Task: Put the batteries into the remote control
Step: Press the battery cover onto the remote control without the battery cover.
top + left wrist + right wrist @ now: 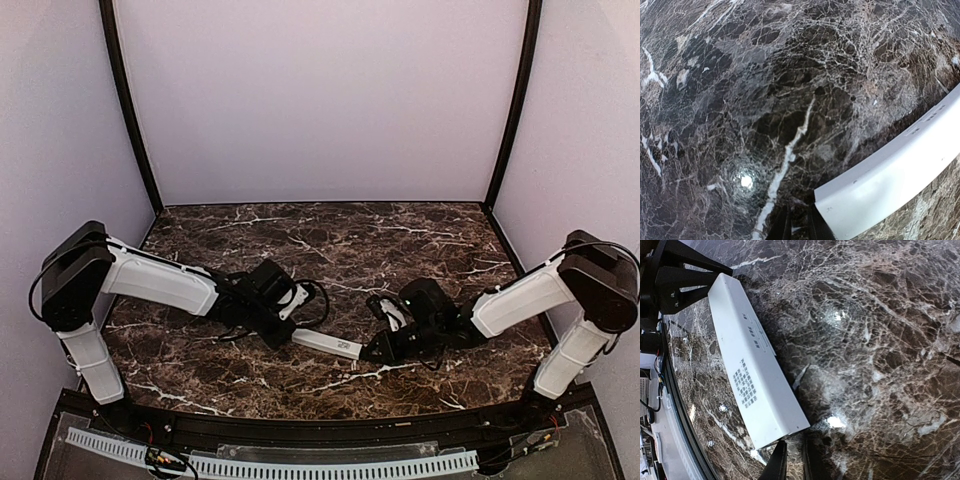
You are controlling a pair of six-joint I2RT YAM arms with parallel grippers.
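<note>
- The remote control [328, 343] lies low in the middle of the top view. Its long axis runs almost left to right, dipping a little toward the right.
- The left gripper [283, 328] sits at its left end and the right gripper [385, 345] at its right end, so neither arm is clearly nearer.
- In the left wrist view the bar slants from bottom centre to the right edge, its near corner just beside the finger tips.
- In the right wrist view it runs from upper left down to the tips at the bottom edge.
- In both wrist views only the dark tips show, with a thin slit of marble between them and no remote in it. Both pairs are nearly shut.
- The remote is a smooth, matt white, square-edged bar, with its printed label [746, 385] facing up.
- The table [330, 240] is glossy dark marble with white veins.
- The batteries appear in none of the views.
</note>
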